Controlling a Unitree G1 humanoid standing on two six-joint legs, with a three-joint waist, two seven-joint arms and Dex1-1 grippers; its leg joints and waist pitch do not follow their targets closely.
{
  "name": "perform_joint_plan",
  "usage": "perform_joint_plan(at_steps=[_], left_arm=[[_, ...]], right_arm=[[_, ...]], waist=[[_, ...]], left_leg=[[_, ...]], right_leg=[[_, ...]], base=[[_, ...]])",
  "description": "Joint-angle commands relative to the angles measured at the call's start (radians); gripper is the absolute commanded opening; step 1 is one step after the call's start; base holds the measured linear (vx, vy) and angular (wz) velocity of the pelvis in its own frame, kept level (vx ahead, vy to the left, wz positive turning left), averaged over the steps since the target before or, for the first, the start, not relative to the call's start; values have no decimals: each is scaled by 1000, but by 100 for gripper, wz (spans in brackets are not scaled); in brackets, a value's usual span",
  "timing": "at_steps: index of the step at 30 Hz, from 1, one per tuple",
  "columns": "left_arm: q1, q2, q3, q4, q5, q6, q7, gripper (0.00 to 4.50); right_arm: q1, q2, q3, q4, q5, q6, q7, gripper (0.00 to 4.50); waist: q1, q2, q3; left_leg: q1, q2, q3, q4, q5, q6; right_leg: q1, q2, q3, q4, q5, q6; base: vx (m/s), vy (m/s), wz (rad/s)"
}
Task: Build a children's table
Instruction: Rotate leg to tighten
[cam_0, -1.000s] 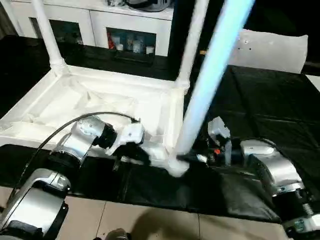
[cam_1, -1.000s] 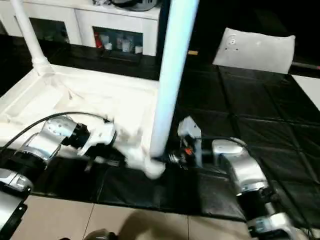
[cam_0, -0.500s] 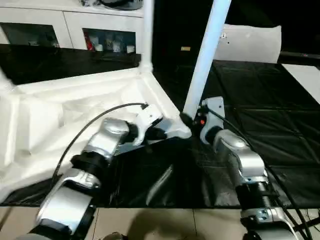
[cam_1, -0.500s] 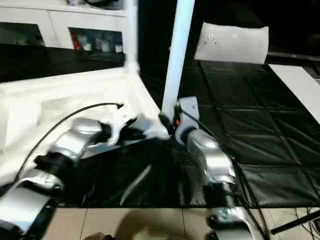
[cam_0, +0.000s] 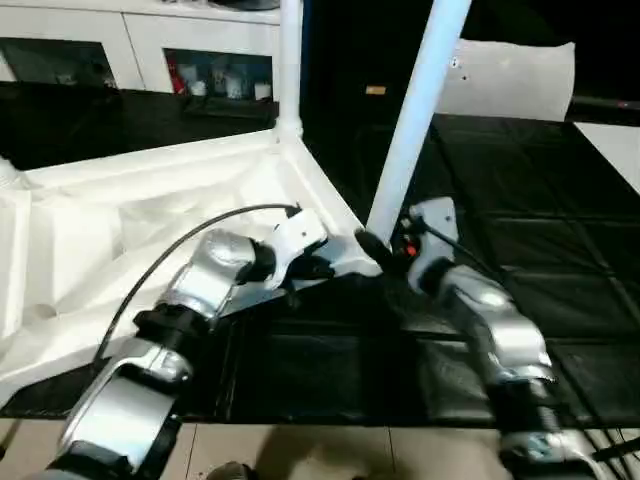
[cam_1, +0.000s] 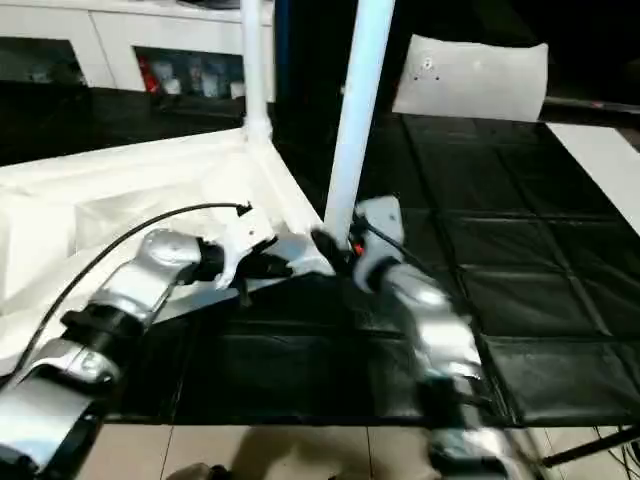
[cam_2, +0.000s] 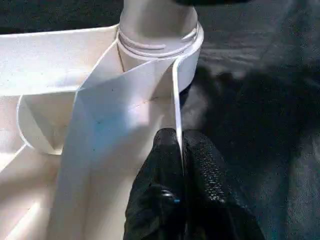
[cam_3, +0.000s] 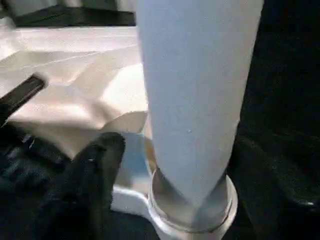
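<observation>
Standing in one upturned tabletop (cam_0: 120, 230) are three legs (cam_0: 415, 110); left end effector (cam_2: 180, 150) pinches its rim, right end effector (cam_0: 372, 246) released.

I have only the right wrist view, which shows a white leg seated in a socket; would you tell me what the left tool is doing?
Observer: The left tool is shut on the tabletop's thin edge wall, right beside that corner socket.
Operator: Thank you. Is any other leg in place?
Observer: Yes, two more legs stand upright at the tabletop's far corners, toward the white cabinet.
Operator: And what does the tabletop lie on?
Observer: It lies underside up on a black quilted mat.
</observation>
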Motion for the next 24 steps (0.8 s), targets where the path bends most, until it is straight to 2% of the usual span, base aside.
perform_joint_plan(at_steps=[1, 4, 6, 8, 12, 17, 18, 20, 22, 24], left_arm=[[10, 14, -29, -17, -6, -52, -71, 0], [13, 50, -66, -3, 0, -136, -151, 0], [11, 62, -71, 8, -8, -166, -192, 0], [6, 69, -65, 16, -25, -176, -234, 0], [-8, 85, -75, 40, -31, -226, -315, 0], [-21, 109, -107, 61, -24, -285, -395, 0], [-21, 110, -108, 61, -24, -287, -399, 0], [-22, 122, -122, 58, -19, -306, -438, 0], [-24, 128, -129, 60, -14, -322, -465, 0], [-26, 131, -135, 64, -12, -338, -487, 0]], right_arm=[[13, -39, 13, -24, 23, -31, 94, 394], [26, -120, 17, -27, 33, -51, 212, 411], [30, -160, 30, -24, 40, -64, 269, 425], [31, -195, 46, -22, 49, -74, 333, 437], [29, -237, 75, -5, 56, -110, 437, 437], [21, -263, 106, 7, 78, -116, 541, 437], [20, -263, 108, 7, 79, -116, 545, 422], [16, -268, 125, 3, 87, -104, 587, 422], [12, -270, 138, 1, 94, -96, 616, 391], [5, -268, 151, 5, 98, -96, 633, 381]], waist=[[6, 6, -53], [7, 7, -53], [13, 9, -52], [17, 6, -53], [26, 5, -55], [32, 2, -52], [35, 4, -52], [39, 4, -51], [46, 2, -52], [49, 3, -52]], left_leg=[[28, 64, -24, -60, -165, 65], [30, 65, -24, -62, -174, 65], [32, 66, -23, -61, -176, 66], [33, 65, -22, -60, -166, 67], [32, 67, -21, -57, -145, 83], [31, 68, -19, -57, -159, 89], [32, 71, -19, -59, -162, 82], [34, 71, -19, -59, -171, 77], [34, 72, -18, -59, -160, 76], [34, 72, -18, -60, -154, 76]], right_leg=[[41, -78, 45, -68, 0, -238], [36, -76, 44, -68, -15, -242], [36, -77, 44, -69, -23, -244], [35, -76, 44, -65, -7, -250], [37, -78, 42, -60, 29, -262], [36, -77, 40, -62, -1, -264], [34, -78, 40, -61, -14, -265], [32, -78, 40, -61, -25, -266], [32, -78, 40, -59, -11, -267], [32, -79, 39, -57, -5, -266]], base=[[0, 0, 0], [0, 0, 0], [0, 0, 0], [0, 0, 0], [0, 0, 0], [0, 0, 0], [0, 0, 0], [0, 0, 0], [0, 0, 0], [0, 0, 0]])
